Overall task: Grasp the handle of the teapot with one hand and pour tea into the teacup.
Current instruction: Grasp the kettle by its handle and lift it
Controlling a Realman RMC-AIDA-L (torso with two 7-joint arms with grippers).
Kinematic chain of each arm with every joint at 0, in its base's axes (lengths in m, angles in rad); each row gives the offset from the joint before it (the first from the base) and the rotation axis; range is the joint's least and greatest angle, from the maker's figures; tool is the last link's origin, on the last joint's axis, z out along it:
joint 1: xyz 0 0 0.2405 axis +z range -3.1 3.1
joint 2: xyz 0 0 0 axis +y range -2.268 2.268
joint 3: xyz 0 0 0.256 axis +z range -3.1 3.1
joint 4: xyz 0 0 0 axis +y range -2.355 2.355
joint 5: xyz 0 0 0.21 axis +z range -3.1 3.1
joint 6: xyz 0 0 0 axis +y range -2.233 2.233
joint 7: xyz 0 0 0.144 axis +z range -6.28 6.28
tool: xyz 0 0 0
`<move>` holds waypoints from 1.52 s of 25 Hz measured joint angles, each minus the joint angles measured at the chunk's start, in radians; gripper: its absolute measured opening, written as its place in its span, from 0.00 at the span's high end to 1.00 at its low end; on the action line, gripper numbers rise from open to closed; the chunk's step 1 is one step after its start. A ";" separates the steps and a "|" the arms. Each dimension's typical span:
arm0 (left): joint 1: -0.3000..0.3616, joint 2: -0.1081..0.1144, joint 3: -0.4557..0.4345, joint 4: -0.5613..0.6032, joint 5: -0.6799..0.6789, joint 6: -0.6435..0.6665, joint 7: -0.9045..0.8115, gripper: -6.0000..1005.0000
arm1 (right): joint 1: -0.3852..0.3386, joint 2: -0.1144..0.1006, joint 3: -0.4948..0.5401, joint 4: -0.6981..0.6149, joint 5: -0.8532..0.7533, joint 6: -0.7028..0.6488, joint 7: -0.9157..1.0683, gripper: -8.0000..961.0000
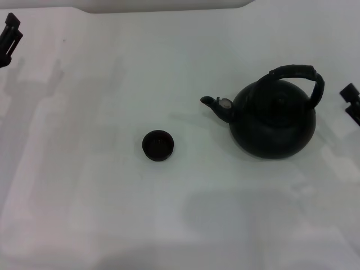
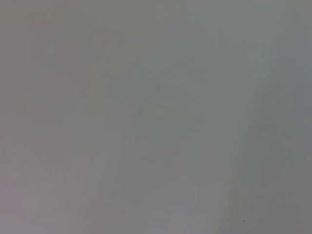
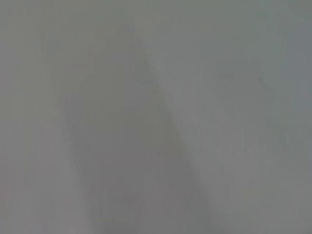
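The teapot (image 1: pixel 274 121) stood upright on the white table (image 1: pixel 101 185), its round matte black body resting flat on the surface. Its handle (image 1: pixel 304 79), a thick black ribbed hoop, arched over the top of the pot and leaned a little toward the pot's right side. Nothing touched the handle. The short curved spout (image 1: pixel 218 106), with a small silvery spot near its base, pointed away from the pot's body toward the robot's left.

The teacup (image 1: pixel 157 145) sat upright on the table, off the spout's end and somewhat nearer the robot than the teapot, clearly apart from it. Its inside showed dark reddish-brown.

The right gripper (image 1: pixel 351 103) showed only as a black piece at the edge of the head view, just beyond the teapot's handle side and not touching the pot; whether its claw was wide or narrow could not be told. The left gripper (image 1: pixel 9 37) sat far from the teapot, past the teacup and farther back on the table's left side, also cut off by the edge, and its claw's state could not be told either.

Both wrist views showed only plain grey surface.
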 joint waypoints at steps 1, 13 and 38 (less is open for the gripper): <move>0.000 0.000 0.000 0.000 0.000 0.000 -0.001 0.11 | 0.004 0.000 0.000 -0.004 -0.004 0.016 0.000 0.20; 0.006 -0.002 0.011 -0.001 -0.003 0.001 -0.012 0.11 | 0.090 0.004 -0.018 -0.051 -0.074 0.193 -0.001 0.21; 0.007 -0.001 0.008 -0.009 -0.005 -0.001 -0.012 0.11 | 0.087 0.003 -0.016 -0.061 -0.078 0.213 -0.006 0.47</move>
